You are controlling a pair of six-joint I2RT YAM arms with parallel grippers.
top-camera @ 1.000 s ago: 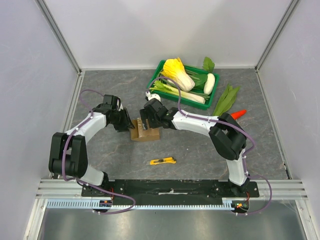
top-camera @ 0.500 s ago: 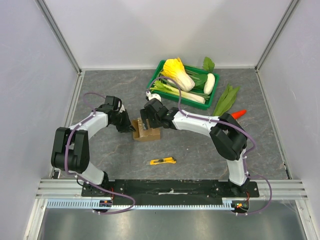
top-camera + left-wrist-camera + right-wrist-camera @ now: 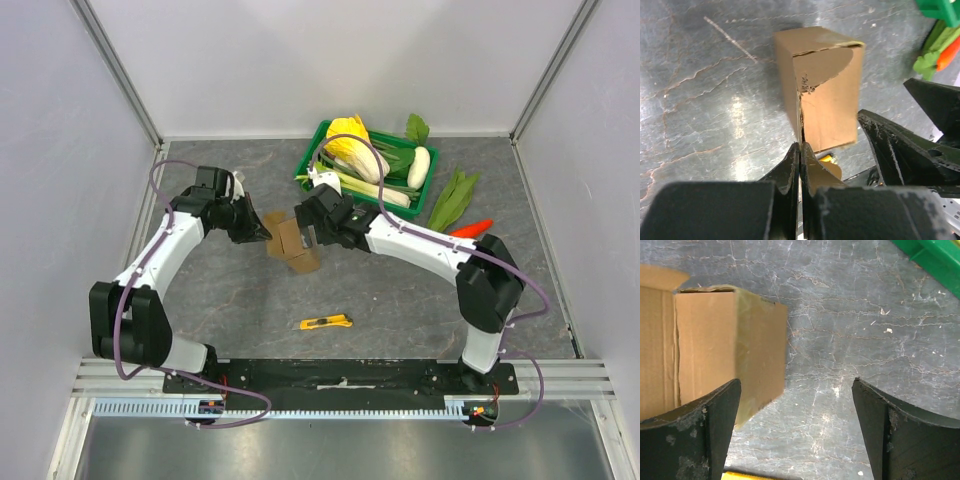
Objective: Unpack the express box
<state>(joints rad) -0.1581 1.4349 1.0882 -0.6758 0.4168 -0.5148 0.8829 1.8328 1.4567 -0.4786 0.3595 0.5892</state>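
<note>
top external: small brown cardboard express box (image 3: 293, 243) has shifted back from its earlier spot and now sits tilted between the two grippers. left gripper (image 3: 262, 229) went from half open to clenched on the box's flap edge, thin card pinched between its fingers (image 3: 790, 167). right gripper (image 3: 313, 233) has spread fully and let go, box just beside one finger. reads as flap being pulled open, nothing visibly unpacked yet
</note>
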